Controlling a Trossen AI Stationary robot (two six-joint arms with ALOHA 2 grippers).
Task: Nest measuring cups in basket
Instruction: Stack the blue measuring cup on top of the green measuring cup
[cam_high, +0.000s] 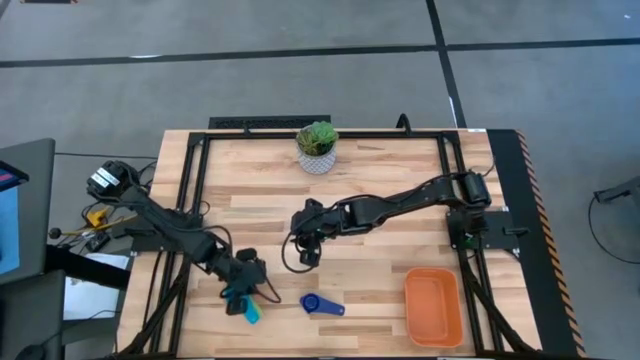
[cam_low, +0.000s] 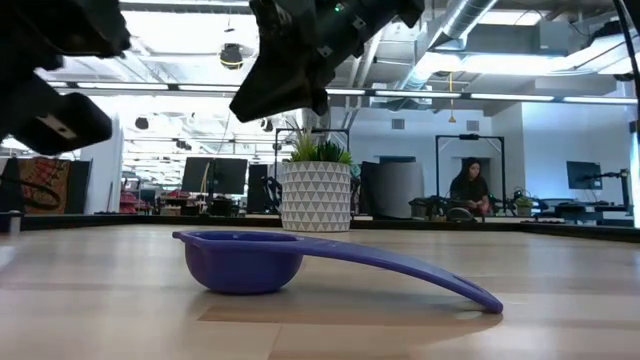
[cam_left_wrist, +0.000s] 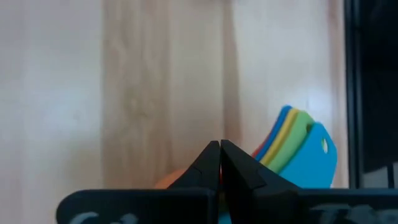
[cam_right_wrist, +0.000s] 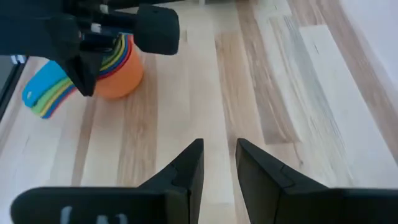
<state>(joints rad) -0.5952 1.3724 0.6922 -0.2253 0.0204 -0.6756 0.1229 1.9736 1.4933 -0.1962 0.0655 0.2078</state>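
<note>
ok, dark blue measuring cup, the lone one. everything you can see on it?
The dark blue measuring cup lies alone on the wooden table near its front edge, between the nested stack at the left gripper and the orange basket. It looks like glossy plastic: a shallow round bowl sitting upright, with a long flat handle that arcs down until its tip meets the wood. Neither gripper touches it.

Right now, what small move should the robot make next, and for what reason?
Probably move the left gripper away from the nested stack. The right gripper's fingers are parted and empty above bare wood, the dark blue cup lies alone on the table, and the left gripper is shut at the nested stack. The basket holds nothing.
</note>
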